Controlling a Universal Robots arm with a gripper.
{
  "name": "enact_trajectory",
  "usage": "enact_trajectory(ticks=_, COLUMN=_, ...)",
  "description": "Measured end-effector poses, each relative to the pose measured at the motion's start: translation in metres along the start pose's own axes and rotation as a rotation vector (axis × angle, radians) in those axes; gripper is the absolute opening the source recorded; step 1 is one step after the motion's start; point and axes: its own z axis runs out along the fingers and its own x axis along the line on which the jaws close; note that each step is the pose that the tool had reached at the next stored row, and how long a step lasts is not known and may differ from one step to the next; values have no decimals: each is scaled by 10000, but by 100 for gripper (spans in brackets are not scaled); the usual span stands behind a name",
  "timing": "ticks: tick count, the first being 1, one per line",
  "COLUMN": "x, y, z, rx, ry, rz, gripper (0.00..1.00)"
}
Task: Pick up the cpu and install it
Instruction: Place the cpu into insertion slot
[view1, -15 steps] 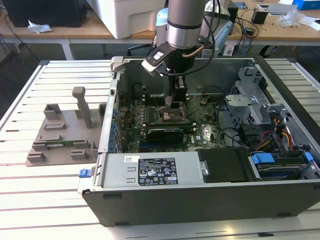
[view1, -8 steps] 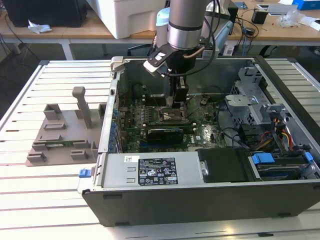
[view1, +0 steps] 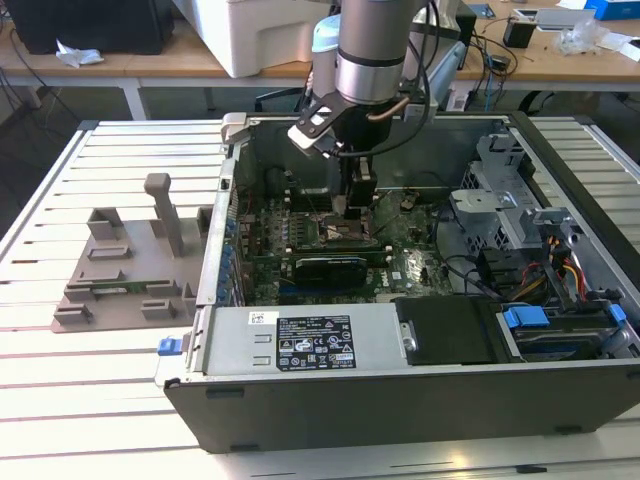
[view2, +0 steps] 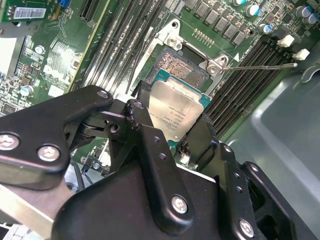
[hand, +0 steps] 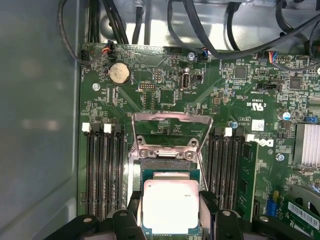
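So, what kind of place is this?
Probably a robotics lab or workshop: an open computer case lies on a slatted metal table, wooden desks with cables stand behind, and the gripper holds the cpu over the motherboard.

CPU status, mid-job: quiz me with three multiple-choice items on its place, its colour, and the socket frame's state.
1. Where is the silver-topped square cpu?
A. on the grey fixture outside the case
B. between the black fingers, over the motherboard socket
C. on the power supply
2. Its thin edge is:
A. red
B. green
C. yellow
3. The metal socket frame is:
A. clamped over the chip
B. missing
C. swung up open
Answers: 1 B, both wrist views show fingers flanking it above the socket; 2 B, a green rim surrounds the metal top; 3 C, the frame stands raised off the socket.
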Motion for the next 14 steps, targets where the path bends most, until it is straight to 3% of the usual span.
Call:
enact_trajectory(ticks=7, x=13, y=5, z=178, rx=2, ry=0, rz=1, gripper=54)
enact_trajectory(ticks=14, x=13, y=-78, z=255, rx=2, ry=-2, rz=45, gripper=54)
